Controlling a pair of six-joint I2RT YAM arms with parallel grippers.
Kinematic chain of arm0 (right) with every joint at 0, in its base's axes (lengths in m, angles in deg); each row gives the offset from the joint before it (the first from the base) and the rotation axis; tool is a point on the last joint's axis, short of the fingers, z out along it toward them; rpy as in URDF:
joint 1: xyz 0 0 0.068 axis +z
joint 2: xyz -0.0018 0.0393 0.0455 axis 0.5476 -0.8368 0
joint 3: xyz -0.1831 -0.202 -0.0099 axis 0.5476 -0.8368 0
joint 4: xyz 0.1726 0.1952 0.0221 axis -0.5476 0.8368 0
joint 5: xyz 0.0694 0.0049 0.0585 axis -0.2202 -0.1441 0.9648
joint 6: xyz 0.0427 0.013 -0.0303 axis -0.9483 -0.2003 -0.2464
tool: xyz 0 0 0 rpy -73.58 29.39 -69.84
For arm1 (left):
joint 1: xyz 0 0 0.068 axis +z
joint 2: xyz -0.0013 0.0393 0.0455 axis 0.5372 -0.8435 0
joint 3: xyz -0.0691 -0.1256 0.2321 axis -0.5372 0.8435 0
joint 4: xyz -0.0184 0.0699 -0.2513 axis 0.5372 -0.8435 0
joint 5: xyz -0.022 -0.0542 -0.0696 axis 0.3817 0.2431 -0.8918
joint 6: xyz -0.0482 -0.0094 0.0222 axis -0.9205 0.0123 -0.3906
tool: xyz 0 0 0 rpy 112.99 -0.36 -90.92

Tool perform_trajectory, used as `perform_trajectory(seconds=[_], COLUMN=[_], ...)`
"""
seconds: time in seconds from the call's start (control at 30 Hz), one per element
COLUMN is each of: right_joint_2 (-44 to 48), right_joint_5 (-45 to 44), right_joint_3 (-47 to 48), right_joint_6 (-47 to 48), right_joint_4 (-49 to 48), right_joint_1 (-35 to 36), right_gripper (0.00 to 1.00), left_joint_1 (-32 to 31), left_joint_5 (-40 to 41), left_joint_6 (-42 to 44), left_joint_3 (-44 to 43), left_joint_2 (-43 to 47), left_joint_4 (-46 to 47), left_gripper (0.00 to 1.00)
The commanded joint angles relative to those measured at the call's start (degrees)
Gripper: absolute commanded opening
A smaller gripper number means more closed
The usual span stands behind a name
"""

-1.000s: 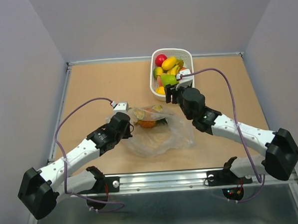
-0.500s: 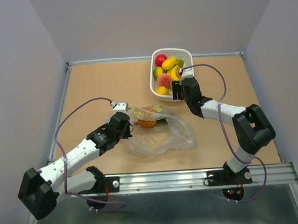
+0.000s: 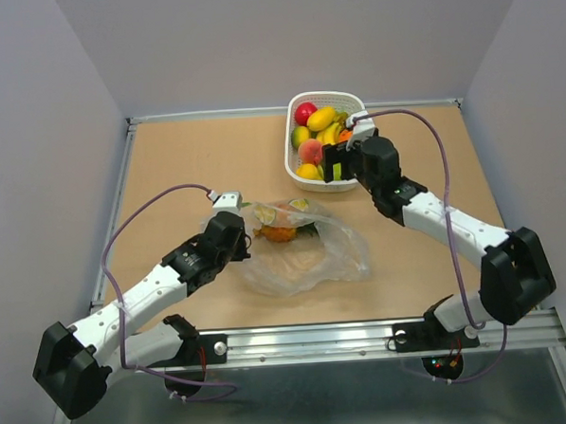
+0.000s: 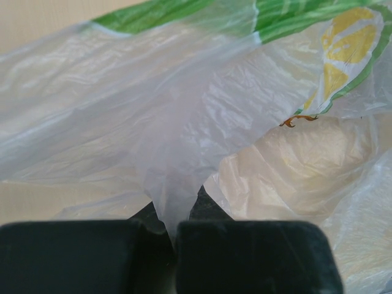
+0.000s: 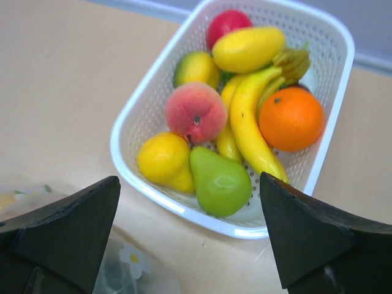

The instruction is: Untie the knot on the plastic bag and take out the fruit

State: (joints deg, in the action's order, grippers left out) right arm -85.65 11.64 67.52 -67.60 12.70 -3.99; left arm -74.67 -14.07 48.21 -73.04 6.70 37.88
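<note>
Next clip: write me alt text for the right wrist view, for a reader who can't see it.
A white slotted basket holds toy fruit, including a peach, an orange, a green pear and a banana. The right gripper, open and empty, frames it with dark fingers at both lower corners; a bit of plastic bag shows lower left.

Bag (image 3: 309, 260) is sitting front-middle on the table (image 3: 186, 170), with fruit (image 3: 280, 233) lying in its back-left part. Basket (image 3: 290, 147) is sitting behind it, a bit right, by the back edge. Left gripper (image 3: 244, 238) is sitting at the bag's left edge, and right gripper (image 3: 335, 164) is hanging just at the basket's near side.
</note>
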Motion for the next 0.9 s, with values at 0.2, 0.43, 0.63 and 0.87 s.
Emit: perform_trajectory(seconds=[0.2,0.43,0.63,0.87], right_joint_2=[13.2,11.2,5.6,-2.6], right_joint_5=[5.7,0.1,-1.2,-12.5], right_joint_3=[2.0,3.5,3.1,4.2], right_joint_6=[8.6,7.3,6.5,10.0], right_joint_4=[14.7,24.6,27.6,27.8], right_joint_1=[14.2,28.4,32.2,32.3], right_gripper=[0.93,0.71,0.62,0.63], left_joint_1=[0.9,1.1,1.1,1.2], left_joint_5=[-0.2,0.1,0.1,0.2], left_joint_6=[0.3,0.1,0.0,-0.1], left_joint_3=[-2.2,-2.1,-2.0,-1.7], left_joint_2=[1.9,2.9,3.6,5.2], left_joint_4=[1.3,1.2,1.3,1.3], left_gripper=[0.00,0.00,0.00,0.00])
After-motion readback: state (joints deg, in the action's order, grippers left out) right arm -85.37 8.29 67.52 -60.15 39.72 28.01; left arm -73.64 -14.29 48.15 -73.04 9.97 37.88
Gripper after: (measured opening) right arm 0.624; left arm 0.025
